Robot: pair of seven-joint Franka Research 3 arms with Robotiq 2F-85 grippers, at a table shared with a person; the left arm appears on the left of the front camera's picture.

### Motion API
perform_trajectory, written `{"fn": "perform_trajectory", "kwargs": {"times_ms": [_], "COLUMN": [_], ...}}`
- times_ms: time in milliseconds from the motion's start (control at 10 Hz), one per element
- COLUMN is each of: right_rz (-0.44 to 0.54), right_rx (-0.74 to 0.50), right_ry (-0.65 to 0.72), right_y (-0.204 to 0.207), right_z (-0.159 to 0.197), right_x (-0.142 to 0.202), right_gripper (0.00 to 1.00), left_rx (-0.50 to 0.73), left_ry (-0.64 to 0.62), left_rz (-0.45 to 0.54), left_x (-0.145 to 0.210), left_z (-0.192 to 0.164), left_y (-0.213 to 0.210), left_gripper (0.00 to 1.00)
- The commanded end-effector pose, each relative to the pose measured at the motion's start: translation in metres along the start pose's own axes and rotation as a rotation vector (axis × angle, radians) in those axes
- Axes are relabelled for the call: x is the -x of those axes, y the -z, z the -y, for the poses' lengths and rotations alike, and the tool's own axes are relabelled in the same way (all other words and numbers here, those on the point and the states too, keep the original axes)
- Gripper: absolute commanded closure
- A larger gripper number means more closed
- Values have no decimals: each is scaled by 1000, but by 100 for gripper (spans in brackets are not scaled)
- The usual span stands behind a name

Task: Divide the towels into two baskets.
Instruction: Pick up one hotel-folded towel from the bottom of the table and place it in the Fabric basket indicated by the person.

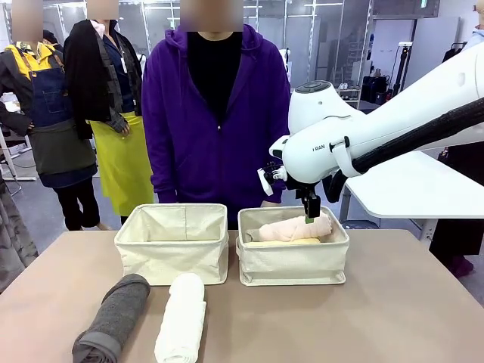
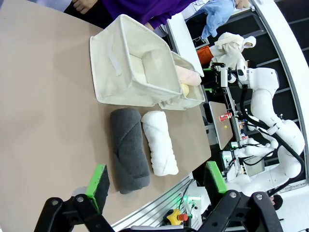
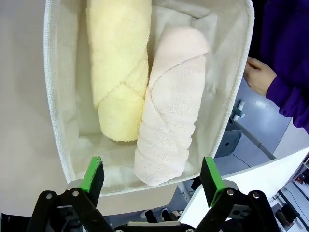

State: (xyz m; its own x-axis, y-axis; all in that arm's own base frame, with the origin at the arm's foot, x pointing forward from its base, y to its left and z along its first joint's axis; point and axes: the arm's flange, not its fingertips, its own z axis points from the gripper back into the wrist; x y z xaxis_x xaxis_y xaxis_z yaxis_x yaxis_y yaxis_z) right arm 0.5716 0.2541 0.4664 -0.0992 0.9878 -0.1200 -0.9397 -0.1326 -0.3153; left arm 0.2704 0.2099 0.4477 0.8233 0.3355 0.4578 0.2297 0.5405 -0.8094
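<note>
Grey towel [image 1: 113, 318], white towel [image 1: 181, 318]: side by side before the empty basket [image 1: 172, 257], ends toward it.
Your left hand [image 2: 157, 180], spread, hangs nearer them; right hand [image 3: 152, 176], spread, over the full basket [image 1: 293, 263] beside it.

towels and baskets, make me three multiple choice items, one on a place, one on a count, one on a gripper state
1. Where is the pale pink towel? A in the person's hands B in the right basket beside the pale yellow towel C on the floor
2. How many towels lie on the table? A one B two C four
3. The right gripper is: A shut on the pale pink towel B shut, empty C open over the right basket
1 B: both rolls lie together in it. 2 B: dark grey towel and white towel. 3 C: green pads wide apart.
</note>
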Motion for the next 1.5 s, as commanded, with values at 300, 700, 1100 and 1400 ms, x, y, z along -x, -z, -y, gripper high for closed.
{"fn": "perform_trajectory", "kwargs": {"times_ms": [300,700,1100,1400], "right_rz": [-2,-2,9,156], "right_rx": [-1,-1,42,-131], "right_ry": [0,0,113,409], "right_y": [1,1,-68,-115], "right_z": [0,0,-49,-98], "right_x": [1,1,9,74], "right_gripper": [0,0,0,0], "left_rx": [26,26,26,26], "left_ry": [22,22,22,22], "left_rz": [17,17,17,17], "left_x": [-2,-2,-2,-2], "left_z": [-1,-1,-1,-1], "left_y": [-3,-3,-3,-3], "left_gripper": [0,0,0,0]}}
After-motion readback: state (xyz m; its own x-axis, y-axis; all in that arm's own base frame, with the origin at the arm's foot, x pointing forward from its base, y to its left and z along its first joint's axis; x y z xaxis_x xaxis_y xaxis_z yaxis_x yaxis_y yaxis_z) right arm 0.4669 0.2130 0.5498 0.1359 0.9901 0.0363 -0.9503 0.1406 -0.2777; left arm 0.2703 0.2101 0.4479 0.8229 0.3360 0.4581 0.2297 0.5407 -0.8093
